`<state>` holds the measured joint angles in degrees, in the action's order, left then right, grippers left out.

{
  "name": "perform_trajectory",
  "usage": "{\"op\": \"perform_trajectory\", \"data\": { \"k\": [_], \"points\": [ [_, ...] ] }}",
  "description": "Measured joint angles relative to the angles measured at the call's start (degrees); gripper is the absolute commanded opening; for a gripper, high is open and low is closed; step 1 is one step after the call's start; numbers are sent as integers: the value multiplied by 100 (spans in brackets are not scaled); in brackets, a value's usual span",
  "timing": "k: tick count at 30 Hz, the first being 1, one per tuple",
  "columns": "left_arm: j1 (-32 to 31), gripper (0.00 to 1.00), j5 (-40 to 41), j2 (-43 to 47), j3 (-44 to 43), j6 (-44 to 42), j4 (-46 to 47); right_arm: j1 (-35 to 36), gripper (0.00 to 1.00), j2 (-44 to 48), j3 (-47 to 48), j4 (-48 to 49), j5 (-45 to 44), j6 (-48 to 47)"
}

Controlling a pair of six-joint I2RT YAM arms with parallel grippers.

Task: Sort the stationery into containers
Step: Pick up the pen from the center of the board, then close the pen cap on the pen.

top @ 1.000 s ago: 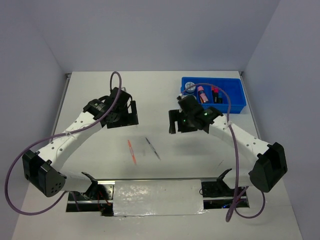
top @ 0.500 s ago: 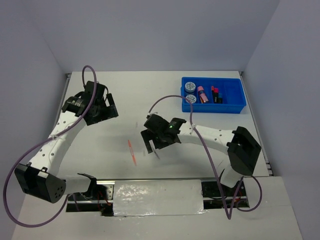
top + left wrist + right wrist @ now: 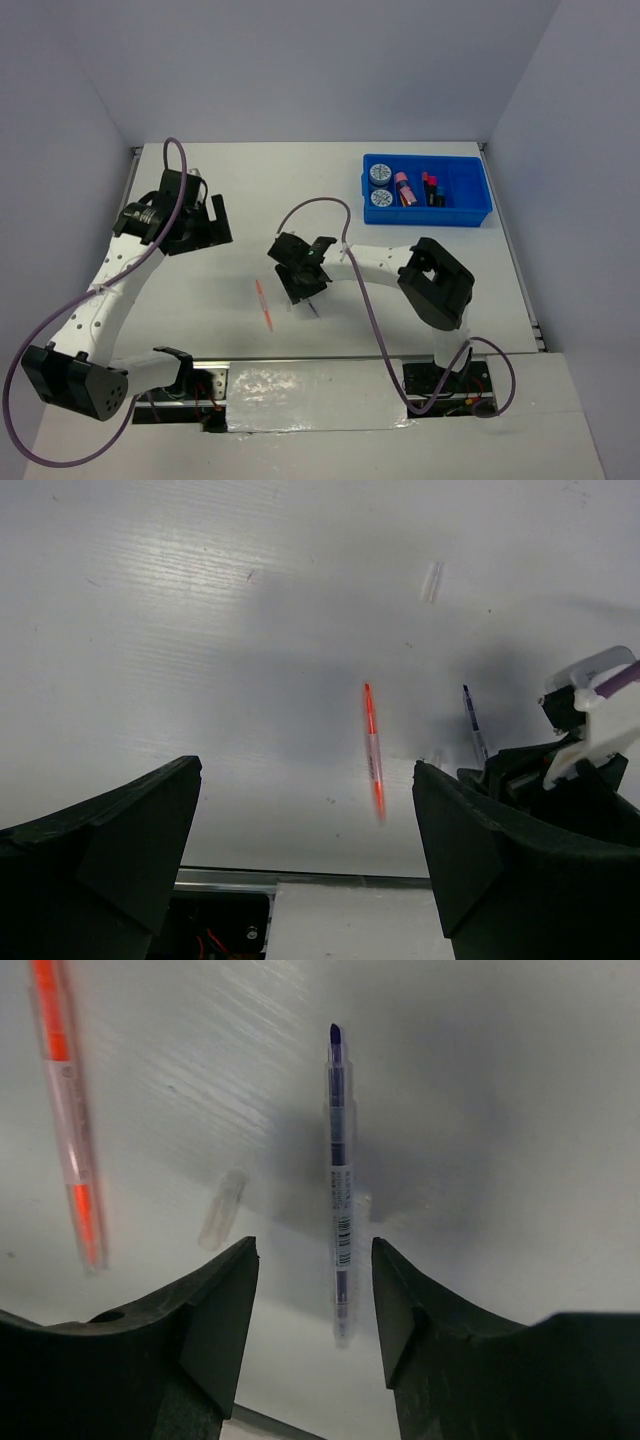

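My right gripper (image 3: 312, 1285) hangs wide over the dark blue pen (image 3: 340, 1180) near the front edge of the table (image 3: 200, 290), jaws either side so closing catches its barrel. The blue tray (image 3: 428, 221) sits at the far-right corner.

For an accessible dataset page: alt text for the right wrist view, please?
The right pincer, open, hangs over a thin dark pen lying on the white table, lined up between its two black fingers. An orange pen lies to the left, a small clear piece between them.
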<state>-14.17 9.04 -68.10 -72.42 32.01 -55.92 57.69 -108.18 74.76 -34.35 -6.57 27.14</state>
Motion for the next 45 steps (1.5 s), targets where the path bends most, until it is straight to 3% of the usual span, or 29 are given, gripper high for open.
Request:
{"op": "perform_trajectory", "data": {
  "k": [7, 11, 21, 25, 29, 36, 37, 45],
  "points": [
    [66, 99, -44, 0, 0, -188, -9, -48, 42, -280, 0, 92, 57, -44],
    [85, 99, -92, 0, 0, -208, -2, -125, 1, -278, -63, 114, 48, -105],
    [105, 99, -494, -245, 0, -205, 190, -284, 0, 46, -452, 378, 142, 179],
    [44, 99, -780, -964, -61, -136, 444, -544, 0, 595, -507, -94, 111, 413],
    [-356, 98, -741, -1996, -470, -2, 636, -1150, 0, 1735, -498, -420, 55, 623],
    [-905, 85, -496, -3467, -1211, 149, 1016, -1379, 0, 2879, -396, -990, -122, 647],
    [-929, 76, -455, -3624, -1252, 155, 1034, -1377, 0, 2940, -409, -1036, -96, 647],
    [-1014, 69, -232, -4424, -1386, 264, 1207, -1368, 0, 3246, -765, -1110, 138, 643]
  ]
}}
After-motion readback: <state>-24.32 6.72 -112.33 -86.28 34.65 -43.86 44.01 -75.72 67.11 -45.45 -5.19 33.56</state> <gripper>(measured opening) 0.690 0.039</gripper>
